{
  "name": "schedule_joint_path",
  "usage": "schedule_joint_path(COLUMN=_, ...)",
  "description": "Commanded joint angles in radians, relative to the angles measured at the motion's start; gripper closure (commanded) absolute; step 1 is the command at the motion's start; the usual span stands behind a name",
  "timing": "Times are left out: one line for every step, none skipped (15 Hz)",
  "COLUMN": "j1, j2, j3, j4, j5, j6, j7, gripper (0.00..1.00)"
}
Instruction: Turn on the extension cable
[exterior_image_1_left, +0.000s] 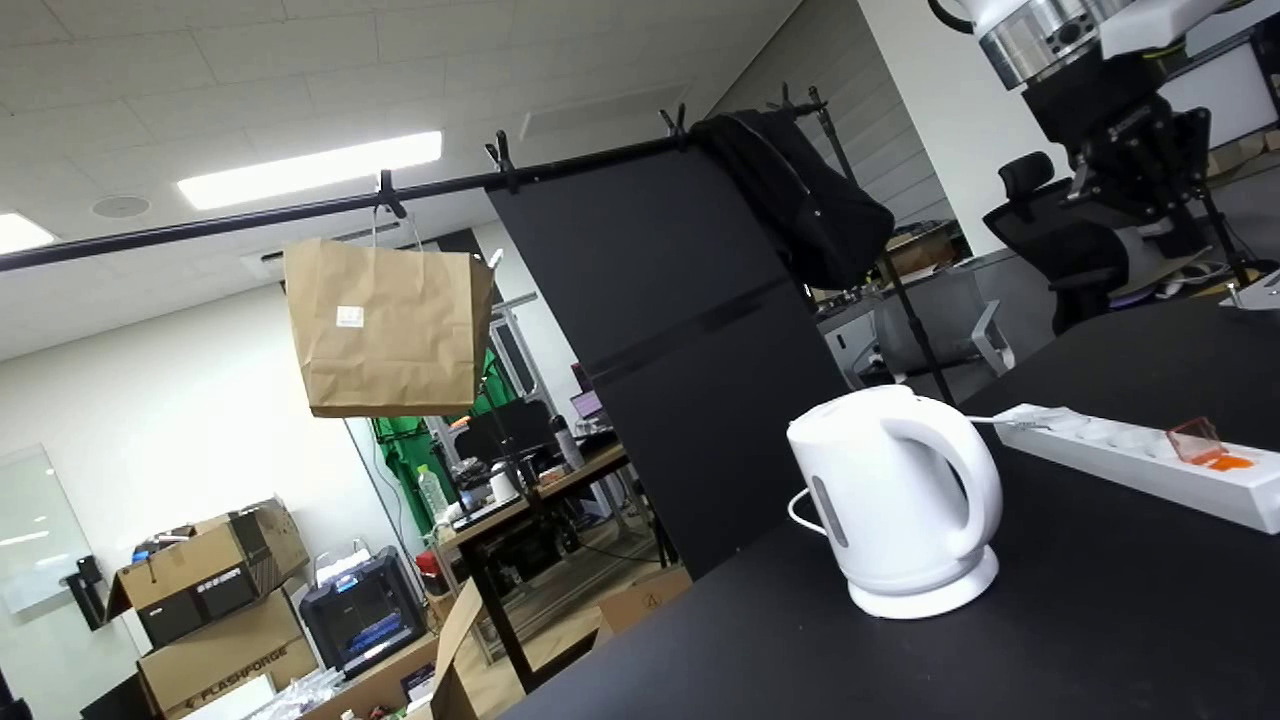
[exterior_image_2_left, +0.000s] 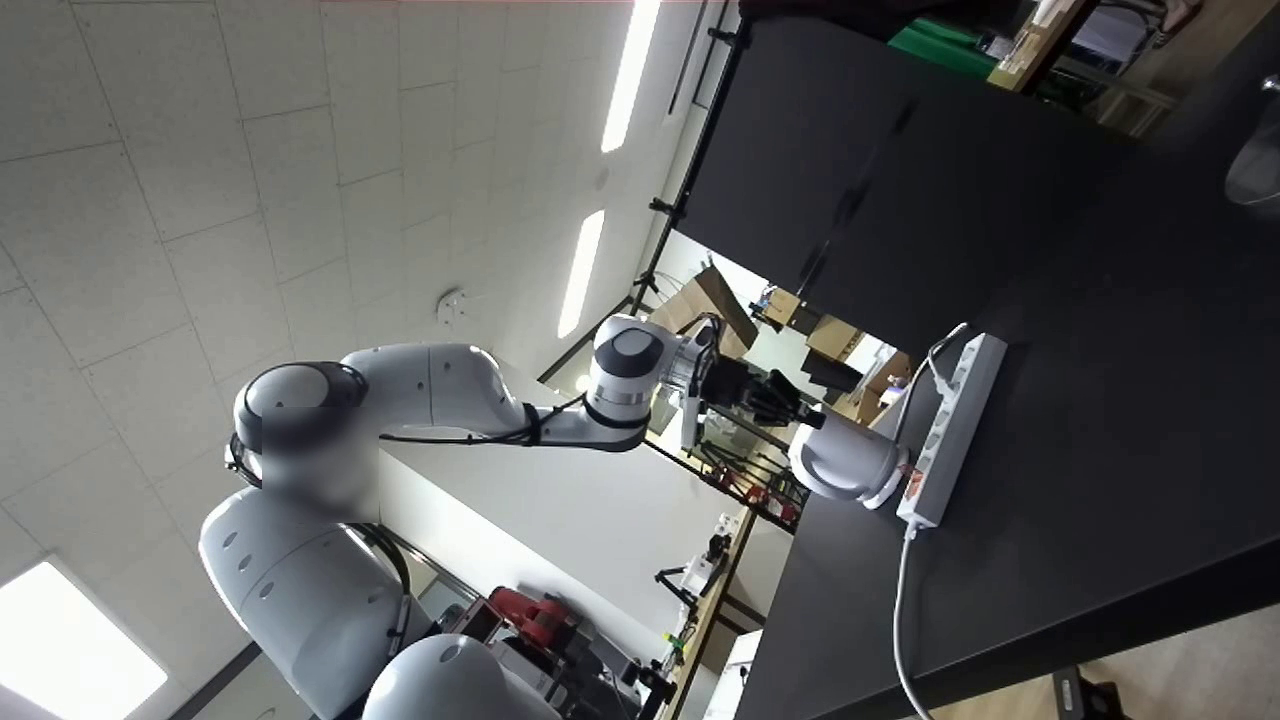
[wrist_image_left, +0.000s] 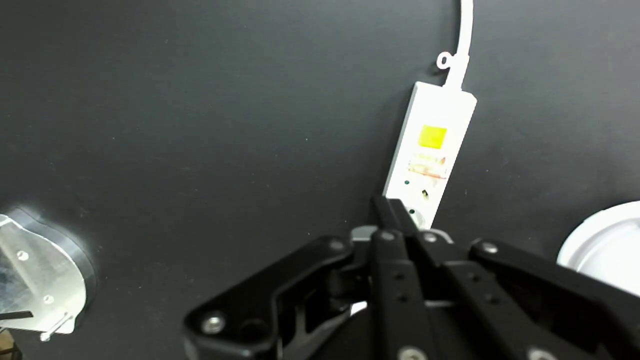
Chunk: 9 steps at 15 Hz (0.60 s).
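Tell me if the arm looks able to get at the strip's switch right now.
Probably yes: the switch lies uncovered, its flap standing open, and the kettle stands clear of it. The shut gripper hangs higher than the strip, so it would first have to come down.

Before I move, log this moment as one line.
End effector: shut, empty, clear of extension cable; orange switch: red cover open, on/off unclear; kettle: standing on table

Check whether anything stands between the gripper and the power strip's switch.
In the wrist view, a raised see-through cover on the power strip lies between the gripper and the switch; a low approach might brush it. From above, nothing visible blocks the switch.
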Motion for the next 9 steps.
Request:
schedule_joint_path(j1=0.014, j2=0.0, j3=-0.014, j4=0.001, j5=0.004, j6=-0.001, j7=-0.003, gripper=0.99)
schedule_joint_path(j1=0.014, j2=0.0, j3=-0.014, j4=0.001, j5=0.004, j6=-0.001, j7=-0.003, gripper=0.99)
schedule_joint_path(j1=0.021, j2=0.014, j3=-0.021, j4=0.008, j5=-0.036, j6=0.004, j7=0.047, gripper=1.0)
schedule_joint_path(j1=0.029, j2=0.029, j3=-0.025, j4=0.013, j5=-0.062, j6=0.014, j7=0.082, gripper=1.0)
schedule_joint_path(j1=0.035, j2=0.039, j3=-0.028, j4=0.014, j5=-0.075, j6=0.023, j7=0.102, gripper=1.0)
schedule_joint_path(j1=0.043, j2=0.051, j3=-0.033, j4=0.013, j5=-0.096, j6=0.044, j7=0.134, gripper=1.0)
schedule_joint_path(j1=0.052, j2=0.064, j3=-0.038, j4=0.013, j5=-0.112, j6=0.061, j7=0.157, gripper=1.0)
schedule_joint_path(j1=0.062, j2=0.082, j3=-0.043, j4=0.015, j5=-0.126, j6=0.074, j7=0.182, gripper=1.0)
schedule_joint_path(j1=0.072, j2=0.099, j3=-0.049, j4=0.017, j5=-0.131, j6=0.083, j7=0.2, gripper=1.0)
